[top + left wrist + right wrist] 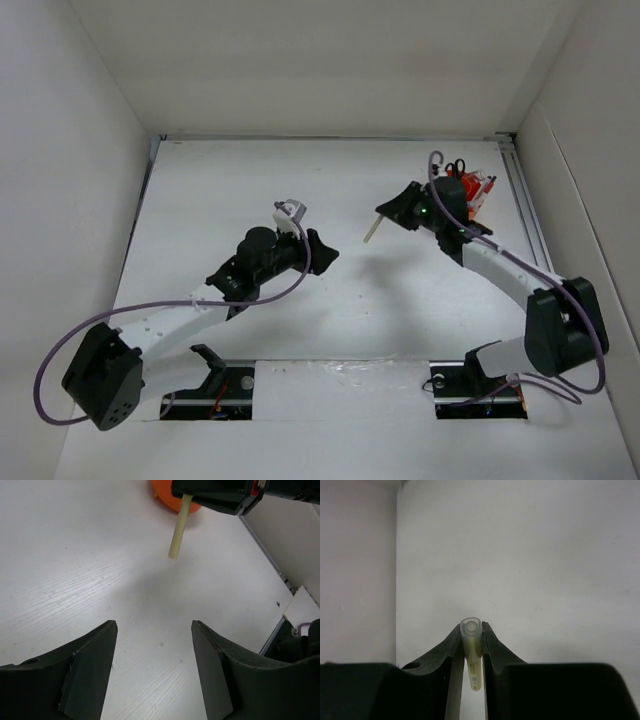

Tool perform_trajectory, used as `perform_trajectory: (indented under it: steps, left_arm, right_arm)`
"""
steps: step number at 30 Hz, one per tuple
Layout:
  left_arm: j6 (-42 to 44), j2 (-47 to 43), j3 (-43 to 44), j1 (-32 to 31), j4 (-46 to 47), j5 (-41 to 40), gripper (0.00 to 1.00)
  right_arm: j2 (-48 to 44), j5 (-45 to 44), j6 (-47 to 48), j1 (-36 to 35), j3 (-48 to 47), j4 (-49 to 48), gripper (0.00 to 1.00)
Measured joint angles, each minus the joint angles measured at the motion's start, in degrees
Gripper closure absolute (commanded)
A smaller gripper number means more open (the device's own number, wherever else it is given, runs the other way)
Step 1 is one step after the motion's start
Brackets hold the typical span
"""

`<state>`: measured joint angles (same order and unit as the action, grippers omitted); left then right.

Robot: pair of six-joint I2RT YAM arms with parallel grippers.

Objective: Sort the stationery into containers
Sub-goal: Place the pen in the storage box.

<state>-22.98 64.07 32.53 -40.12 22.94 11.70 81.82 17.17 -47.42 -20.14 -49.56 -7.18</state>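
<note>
My right gripper (pixel 388 211) is shut on a pale green-yellow marker (pixel 372 228), which hangs slanted above the table's middle. In the right wrist view the marker (pixel 471 642) sits clamped between both fingers, its round end facing the camera. The orange organiser (pixel 467 192) stands just behind that gripper, at the back right. Black-handled scissors (pixel 455 167) and red pens (pixel 486 186) stick out of it. My left gripper (pixel 324 252) is open to the left of the marker, and its wrist view shows nothing between its fingers (pixel 95 665). That view also shows the marker (pixel 177 530) and the organiser (pixel 170 497).
White walls enclose the table on three sides, with a metal rail (pixel 525 200) along the right edge near the organiser. Purple cables (pixel 60 360) loop off both arms.
</note>
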Motion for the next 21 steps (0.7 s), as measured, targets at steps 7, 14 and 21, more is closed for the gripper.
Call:
perform_trajectory:
  steps: [7,14,21]
  left_arm:
    - [0.7,-6.4,-0.4,0.0,0.0,-1.2,0.41]
    - [1.0,-8.6,-3.0,0.0,-1.0,-3.5,0.41]
    - [0.9,-14.3,-4.1,0.0,-2.4,-5.2,0.39]
  right_arm:
    - [-15.4,-18.1,-3.9,8.6,3.6,3.0,1.0]
    - [-26.7,-36.7,-6.5,11.6,3.9,8.0,1.0]
    - [-21.2,-52.3,-6.4,13.0,-2.1,13.7,1.0]
